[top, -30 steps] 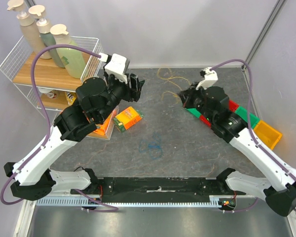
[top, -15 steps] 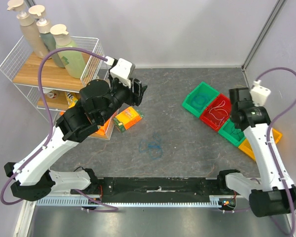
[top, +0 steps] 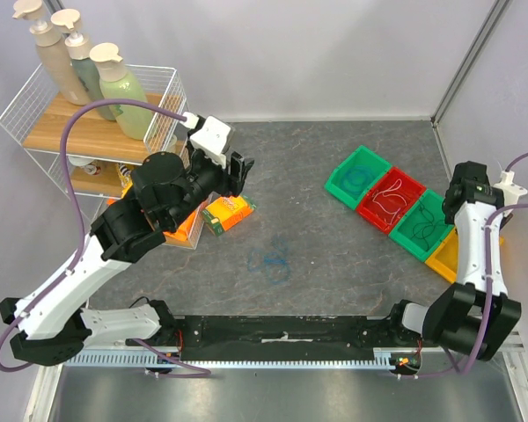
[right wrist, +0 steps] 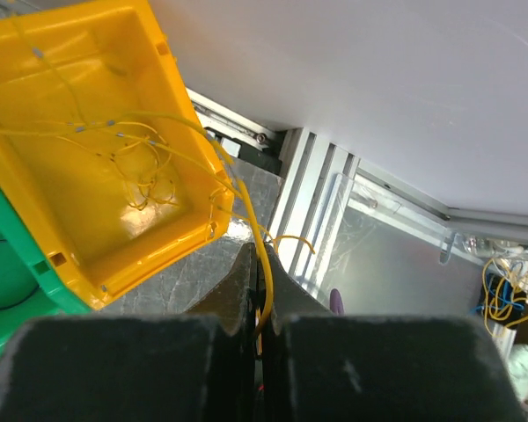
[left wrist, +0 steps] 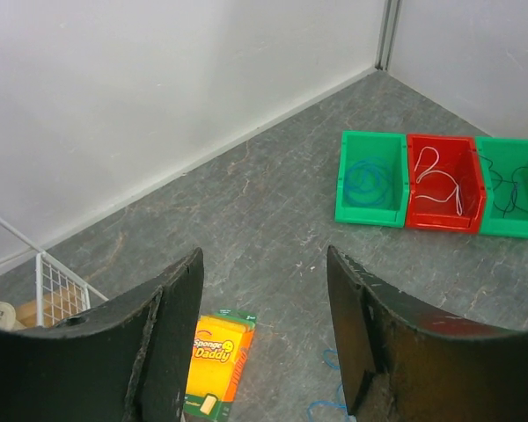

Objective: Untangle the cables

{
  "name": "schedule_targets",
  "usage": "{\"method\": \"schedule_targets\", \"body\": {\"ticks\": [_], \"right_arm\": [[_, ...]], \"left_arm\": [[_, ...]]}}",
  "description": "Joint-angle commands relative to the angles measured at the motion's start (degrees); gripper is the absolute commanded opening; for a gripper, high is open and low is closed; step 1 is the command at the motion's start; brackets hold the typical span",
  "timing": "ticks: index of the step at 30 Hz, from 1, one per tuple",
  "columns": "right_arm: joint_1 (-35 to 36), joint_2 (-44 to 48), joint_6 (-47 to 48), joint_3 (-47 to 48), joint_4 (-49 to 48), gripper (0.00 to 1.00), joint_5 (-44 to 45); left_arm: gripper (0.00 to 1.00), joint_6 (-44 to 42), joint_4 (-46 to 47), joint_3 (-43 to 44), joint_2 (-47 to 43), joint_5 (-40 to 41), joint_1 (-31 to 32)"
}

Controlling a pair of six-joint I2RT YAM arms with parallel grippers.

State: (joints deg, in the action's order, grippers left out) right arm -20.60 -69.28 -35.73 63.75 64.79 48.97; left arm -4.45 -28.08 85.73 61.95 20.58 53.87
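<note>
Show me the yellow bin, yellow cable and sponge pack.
yellow bin (right wrist: 172, 112): right wrist view, side wall.
yellow cable (right wrist: 265, 264): right wrist view, lower strand.
sponge pack (left wrist: 216, 359): left wrist view, yellow front.

A robot lab cell, by every sign: bare white panels (left wrist: 114, 105) closing in beyond the left gripper (left wrist: 264, 264), a grey slab table (top: 334, 255) under it, an aluminium rail (top: 282, 359) running along the near edge by the arm bases. Staged like a test bench rather than a home, with a wire rack (top: 66, 136) of pump bottles (top: 123, 92) left of the left gripper, coloured bins (top: 342, 167) between the two grippers, and extruded frame (right wrist: 312, 189) with loose wiring (right wrist: 502, 294) just beyond the right gripper (right wrist: 260, 272).
</note>
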Motion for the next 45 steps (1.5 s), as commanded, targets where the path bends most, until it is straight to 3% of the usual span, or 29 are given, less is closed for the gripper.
{"method": "schedule_targets", "body": {"ticks": [1,6,11,24,30,37,40,43,45], "right_arm": [[-1.46,-0.69,-2.59,0.68,2.44,0.00,0.61],[-2.43,-1.65,-3.30,-0.11,4.46,0.00,-5.11],[-2.60,-3.93,-4.70,-1.69,3.68,0.00,-5.11],[-2.60,-14.57,4.00,-3.54,-16.44,0.00,-4.57],[-2.60,-17.30,2.68,-5.47,-17.69,0.09,-5.64],[-2.60,-12.91,7.41,-5.21,-18.21,0.36,-6.07],[-2.60,-9.57,9.61,-3.63,-17.69,0.60,-7.57],[-2.60,-7.46,11.03,-1.79,-16.90,0.77,-10.64],[-2.60,-7.54,10.85,-0.65,-16.46,0.82,-12.49]], "left_arm": [[0.64,-4.16,3.02,-0.22,-0.96,0.95,0.36],[0.64,-4.78,3.55,0.31,-0.26,1.04,0.54],[0.63,-4.43,3.47,0.31,0.36,0.96,0.36],[0.63,-2.85,2.85,0.57,1.24,-0.36,0.45],[0.63,-2.85,2.50,0.84,1.50,-0.10,0.54],[0.63,-2.67,2.50,0.40,1.68,-0.63,0.54],[0.63,-3.02,2.59,0.31,1.77,-0.63,0.62],[0.63,-3.02,2.59,0.22,1.68,-0.45,0.62],[0.63,-3.02,2.67,0.14,1.68,-0.54,0.54]]}}
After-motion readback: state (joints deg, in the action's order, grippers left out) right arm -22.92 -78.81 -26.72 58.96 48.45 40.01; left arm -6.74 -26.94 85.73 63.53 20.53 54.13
